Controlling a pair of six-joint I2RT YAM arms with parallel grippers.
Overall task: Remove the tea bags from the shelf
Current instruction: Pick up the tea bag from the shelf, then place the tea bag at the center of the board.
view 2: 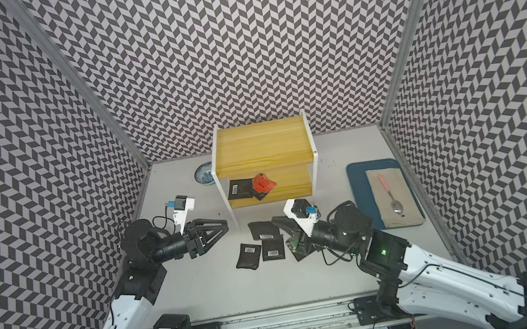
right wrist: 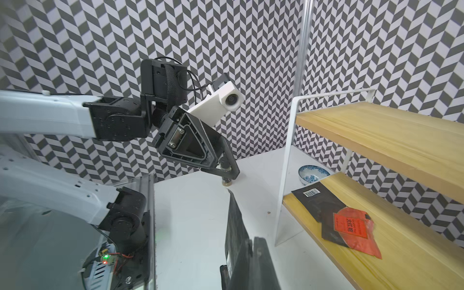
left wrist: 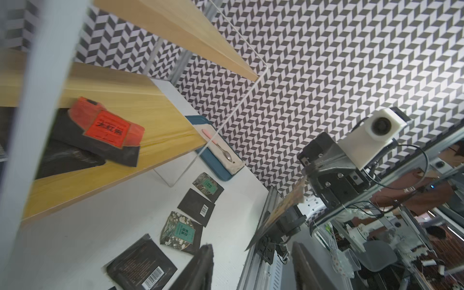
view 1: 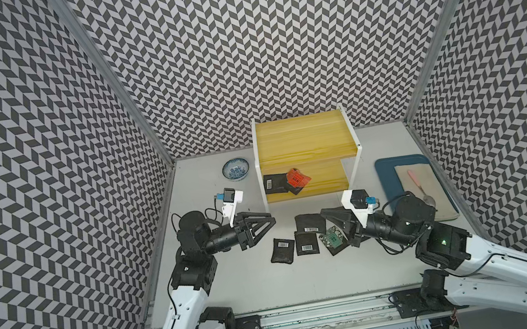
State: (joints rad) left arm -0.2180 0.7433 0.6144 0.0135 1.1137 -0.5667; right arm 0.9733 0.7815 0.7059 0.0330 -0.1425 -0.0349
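Observation:
The shelf (view 1: 303,129) stands at the back with yellow boards and white frames. On its lower board lie a black tea bag (view 1: 274,183) and a red one (view 1: 298,177) overlapping another black one. My left gripper (view 1: 271,218) is open and empty, just off the shelf's front left corner; its fingers (left wrist: 200,266) stand wide apart in the left wrist view. My right gripper (view 1: 324,214) is shut on a black barcoded tea bag (view 1: 310,222), held above the table, edge-on in the right wrist view (right wrist: 234,226). Several tea bags lie on the table, black (view 1: 282,250) and green (view 1: 331,236).
A blue-and-white bowl (view 1: 236,169) sits left of the shelf. At the right lies a dark blue tray (view 1: 382,170) with a beige cloth and a pink-handled spoon (view 1: 414,178). Patterned walls close in three sides.

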